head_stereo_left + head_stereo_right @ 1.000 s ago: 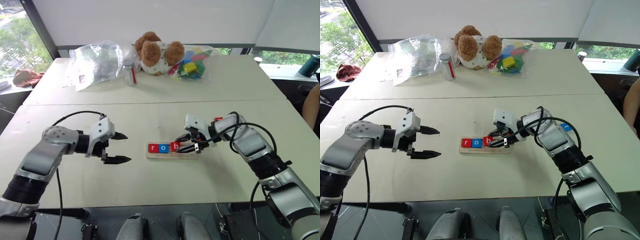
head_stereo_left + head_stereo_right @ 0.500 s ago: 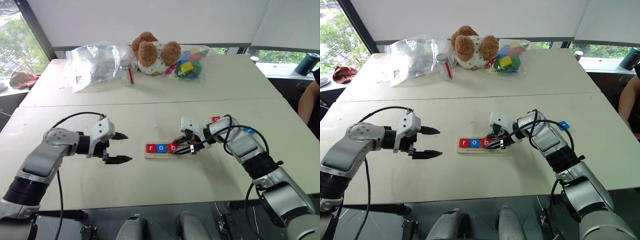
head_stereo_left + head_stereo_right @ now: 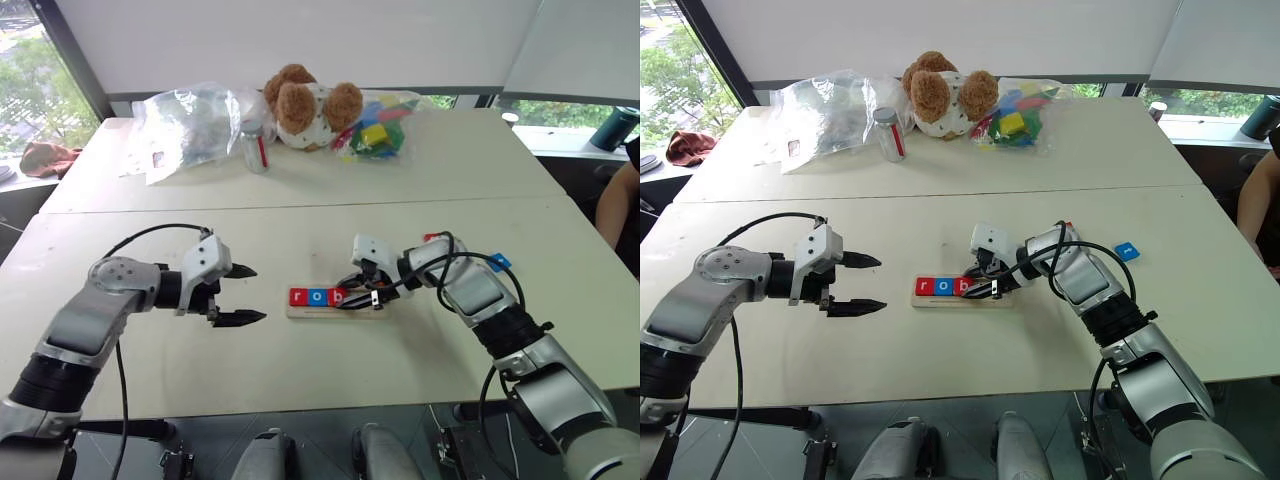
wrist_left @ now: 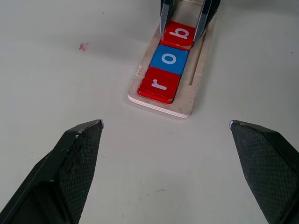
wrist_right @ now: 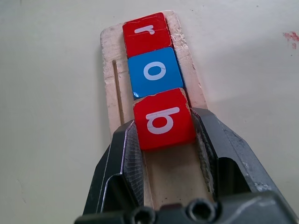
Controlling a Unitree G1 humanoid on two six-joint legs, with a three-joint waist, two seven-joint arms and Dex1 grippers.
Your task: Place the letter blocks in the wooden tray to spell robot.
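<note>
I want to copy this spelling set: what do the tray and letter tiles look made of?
The wooden tray looks like pale unfinished plywood: layered edge, chipped rim. The letter blocks look glossy, painted or plastic-faced, with white letters; their core can't be told.

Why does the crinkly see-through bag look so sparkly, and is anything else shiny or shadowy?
Left eye view: window daylight glints white off the crinkled clear plastic bag. Right wrist view: the glossy red square b block catches a soft sheen, and part of the pale wooden tray lies in shade. Left wrist view: even light, only faint shadows.
</note>
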